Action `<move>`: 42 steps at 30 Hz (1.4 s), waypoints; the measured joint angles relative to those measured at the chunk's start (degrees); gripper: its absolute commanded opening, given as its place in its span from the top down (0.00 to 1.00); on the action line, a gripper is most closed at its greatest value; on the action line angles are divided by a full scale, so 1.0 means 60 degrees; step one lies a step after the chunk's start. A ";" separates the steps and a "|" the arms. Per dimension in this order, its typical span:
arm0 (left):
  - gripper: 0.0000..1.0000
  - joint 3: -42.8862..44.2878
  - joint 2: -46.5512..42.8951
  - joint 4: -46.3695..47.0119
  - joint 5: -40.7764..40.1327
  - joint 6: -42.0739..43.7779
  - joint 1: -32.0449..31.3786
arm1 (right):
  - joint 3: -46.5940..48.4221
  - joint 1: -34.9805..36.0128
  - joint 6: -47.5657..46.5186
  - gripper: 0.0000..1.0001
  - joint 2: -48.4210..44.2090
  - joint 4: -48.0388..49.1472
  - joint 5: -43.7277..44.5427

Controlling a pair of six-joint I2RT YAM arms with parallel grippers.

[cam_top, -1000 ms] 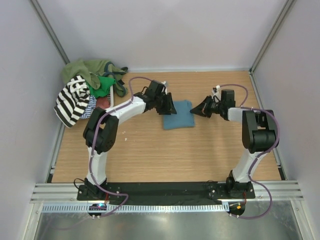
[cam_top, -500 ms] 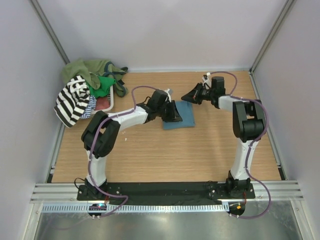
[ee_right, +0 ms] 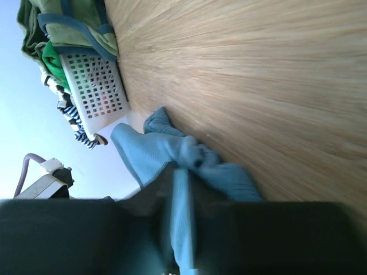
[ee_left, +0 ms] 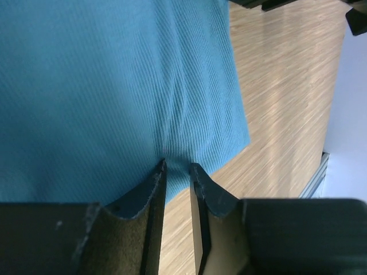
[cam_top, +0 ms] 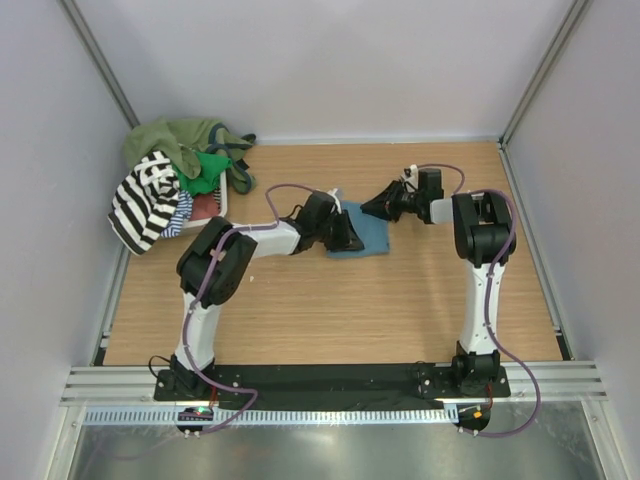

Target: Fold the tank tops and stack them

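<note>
The plain teal-blue tank top (cam_top: 370, 235) lies folded on the wooden table, mid-back. My left gripper (cam_top: 348, 238) is at its left side; in the left wrist view the jaws (ee_left: 178, 167) are nearly closed just over the edge of the teal cloth (ee_left: 114, 86). My right gripper (cam_top: 373, 208) is at the top's far right corner, slightly open around a bunched fold of teal cloth (ee_right: 143, 152) that runs between its fingers (ee_right: 182, 172). The black-and-white striped tank top (cam_top: 145, 200) hangs over the heap at far left.
A white mesh basket (cam_top: 222, 203) stands at the back left corner with olive (cam_top: 165, 140) and green (cam_top: 210, 168) tops piled on it; it also shows in the right wrist view (ee_right: 97, 91). Grey walls close in the table on three sides.
My left gripper moved right and nearer onto the teal top's left edge. My right gripper swung left from beside the top to its far corner and opened slightly around the cloth.
</note>
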 measured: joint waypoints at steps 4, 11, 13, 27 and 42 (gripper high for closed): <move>0.66 -0.0452 -0.0750 -0.0357 -0.0288 0.0295 0.0000 | -0.0040 0.0000 -0.0233 0.47 -0.0433 -0.0262 0.0142; 0.54 -0.1147 -0.3173 -0.1676 -0.1089 0.1038 0.0000 | -0.0648 -0.0040 -0.1953 0.37 -0.2470 -0.2390 0.1636; 0.54 -0.1341 -0.3858 -0.1956 -0.1395 0.1220 0.0000 | -0.1024 -0.0058 -0.2448 0.37 -0.3228 -0.2980 0.2106; 0.48 -0.3803 -0.6681 -0.3428 -0.4364 0.1825 0.0000 | -0.2069 0.0645 -0.4430 0.23 -0.4827 -0.5654 0.5308; 0.40 -0.6040 -0.8258 -0.2652 -0.6291 0.3002 0.0000 | -0.1989 0.1366 -0.4597 0.72 -0.4244 -0.5464 0.6251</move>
